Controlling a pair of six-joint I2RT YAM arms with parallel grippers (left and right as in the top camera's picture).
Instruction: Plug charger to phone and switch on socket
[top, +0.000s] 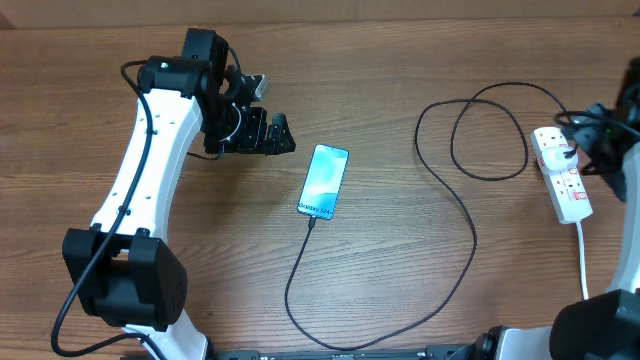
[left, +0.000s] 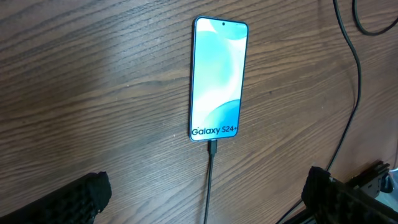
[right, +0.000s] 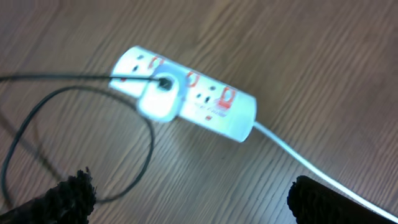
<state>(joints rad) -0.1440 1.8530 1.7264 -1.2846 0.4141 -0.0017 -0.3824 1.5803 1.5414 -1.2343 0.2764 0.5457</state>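
Hovering over the socket (right: 208, 109) at far right, the right gripper (right: 199, 196) is spread, empty. Light and rigid, it may skid; its red switch (right: 226, 98) wants a straight-down press. The left gripper (left: 211, 199) gapes too.

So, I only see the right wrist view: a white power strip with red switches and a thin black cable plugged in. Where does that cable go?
Observer: Overhead, the thin black cable loops across to a slim rectangular phone with a blue screen, and its tip looks plugged into the phone's bottom edge.
Operator: Is the phone showing anything?
Observer: The left wrist view reads "Galaxy S24+" in dark letters.
Operator: And the other arm?
Observer: The left arm's fingers hover open beside the phone, holding nothing.
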